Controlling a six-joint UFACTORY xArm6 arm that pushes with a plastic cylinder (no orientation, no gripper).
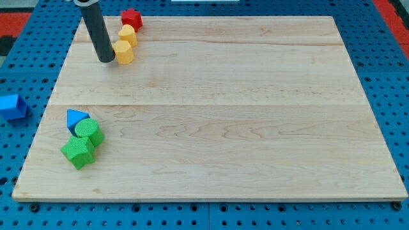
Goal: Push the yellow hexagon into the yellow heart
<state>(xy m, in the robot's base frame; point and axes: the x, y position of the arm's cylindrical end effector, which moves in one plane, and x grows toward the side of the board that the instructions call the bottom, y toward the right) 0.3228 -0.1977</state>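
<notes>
You see a pale wooden board on a blue pegboard surface; red patches, perhaps matting, at top corners.

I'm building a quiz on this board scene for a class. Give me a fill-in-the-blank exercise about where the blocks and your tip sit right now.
1. The yellow hexagon sits just below the yellow ____, touching it.
2. My tip stands on the view's ____ side of the yellow hexagon.
3. The red block lies near the view's ____ edge of the wooden board.
4. The green cylinder rests between the blue block and the green ____.

Missing words: heart; left; top; star
</notes>
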